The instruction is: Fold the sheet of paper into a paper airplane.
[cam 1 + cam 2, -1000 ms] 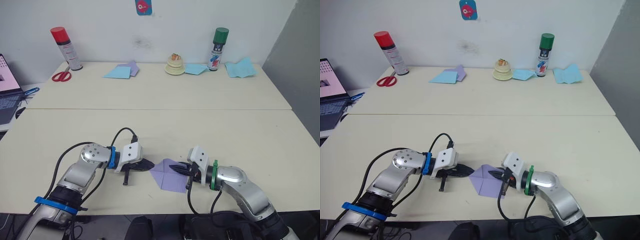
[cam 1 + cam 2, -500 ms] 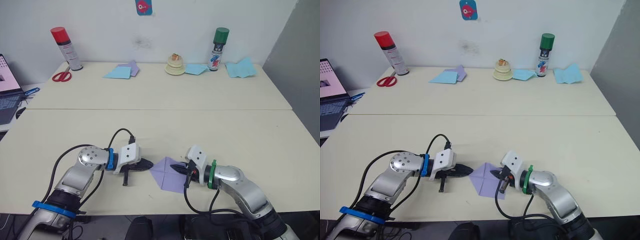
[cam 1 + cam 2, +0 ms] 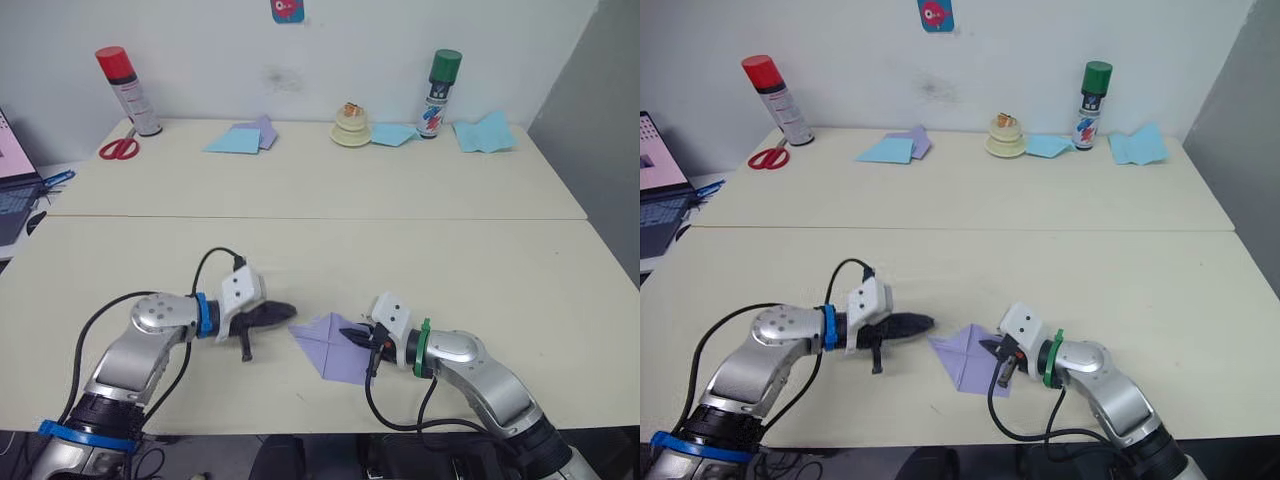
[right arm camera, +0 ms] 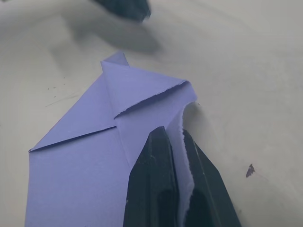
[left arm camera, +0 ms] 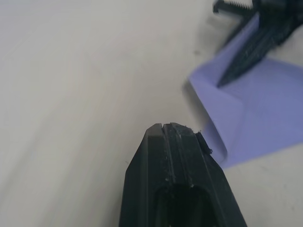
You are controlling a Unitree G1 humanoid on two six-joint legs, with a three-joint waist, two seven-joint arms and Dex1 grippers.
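The sheet of paper (image 3: 332, 352) is lavender, folded with a pointed end, and lies flat near the table's front edge. My right gripper (image 3: 356, 337) is shut on its right edge; in the right wrist view that torn-looking edge runs up between the two black fingers (image 4: 151, 161) of the gripper (image 4: 176, 135). My left gripper (image 3: 282, 312) is shut on nothing and hovers just left of the paper's pointed corner, slightly apart from it. The left wrist view has its closed tip (image 5: 173, 128) short of the paper (image 5: 258, 113).
Along the far edge stand a red-capped spray can (image 3: 121, 88), scissors (image 3: 118, 150), light blue papers with a lavender scrap (image 3: 240, 138), a small round stack (image 3: 350, 127), a green-capped can (image 3: 438, 82) and more blue paper (image 3: 483, 133). A laptop (image 3: 12, 178) sits far left.
My left gripper has drawn back to the left, off the paper's corner. The right gripper keeps its hold on the paper's right edge. The camera has shifted slightly.
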